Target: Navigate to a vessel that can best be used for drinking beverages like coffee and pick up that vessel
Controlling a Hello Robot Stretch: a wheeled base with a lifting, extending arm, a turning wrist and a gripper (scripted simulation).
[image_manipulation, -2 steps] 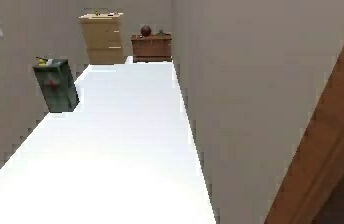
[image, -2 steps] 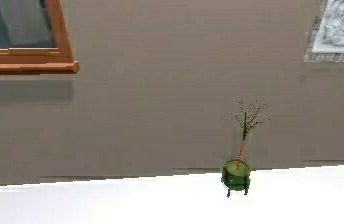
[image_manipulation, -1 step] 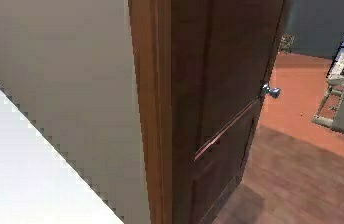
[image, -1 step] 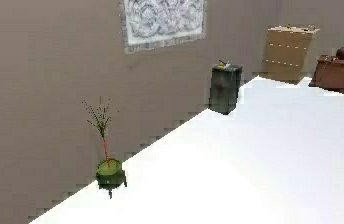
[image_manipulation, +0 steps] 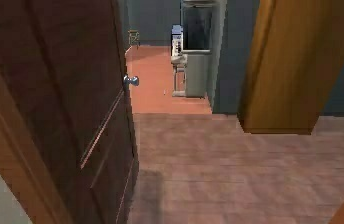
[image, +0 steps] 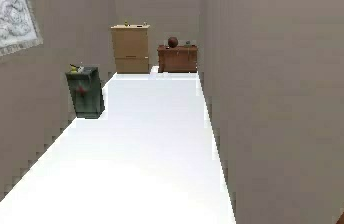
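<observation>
The hand's state cannot be told; a long white floor (image: 150,140) runs to a pale wooden dresser (image: 131,50); a dark brown wooden door (image_manipulation: 70,100) stands ajar in the arm side view; beside the dresser, a low reddish-brown tabletop (image: 178,60) bears a dark round blob (image: 173,42); a dark green cabinet (image: 86,92) stands by the forward view's left wall; where the drinking vessel is, and which way it points, cannot be told.
</observation>
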